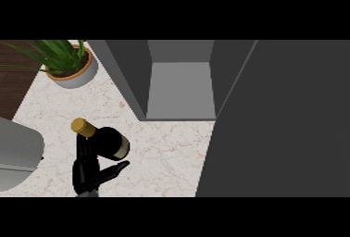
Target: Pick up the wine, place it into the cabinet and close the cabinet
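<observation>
Dark greys over pale marble, with touches of gold and green

Cream counter (160, 152) with tan veining. The cabinet (181, 90) is mid-grey inside at twelve o'clock and its door (280, 120) is charcoal at three. At eight, the wine bottle (106, 139) is black with a gold cap and band, and the left hand (89, 173) is black. At eleven, a green plant (58, 53) in a white, orange-rimmed pot (77, 75).

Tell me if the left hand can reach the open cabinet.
Probably yes: the left hand, open beside the wine bottle, has only bare counter between it and the cabinet, whose door stands swung aside.
</observation>
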